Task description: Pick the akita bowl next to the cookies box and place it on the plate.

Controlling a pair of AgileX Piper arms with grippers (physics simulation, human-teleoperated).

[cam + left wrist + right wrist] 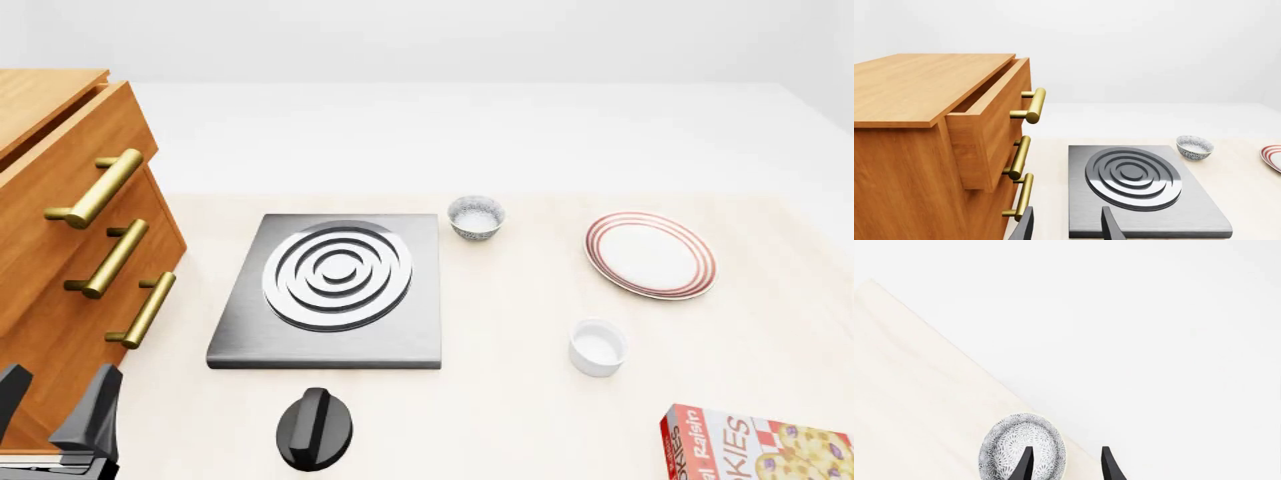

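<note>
In the right wrist view a small grey-and-white patterned akita bowl (1014, 445) sits close to the table's edge, showing its patterned inside and rim. My right gripper (1067, 452) is open over it, with one finger crossing the bowl and the other beside it. This bowl and the right gripper are outside the front view. The cookies box (758, 446) lies at the front right corner. The plate (650, 254) with red rings lies at the back right. A look-alike bowl (477, 217) stands beside the stove. My left gripper (56, 385) is open at the front left and holds nothing.
A grey stove burner (334, 285) lies mid-table, with a black knob (316, 428) in front of it. A plain white cup (597, 346) stands in front of the plate. A wooden drawer cabinet (67, 230) with brass handles fills the left side, its top drawer (987, 120) slightly open.
</note>
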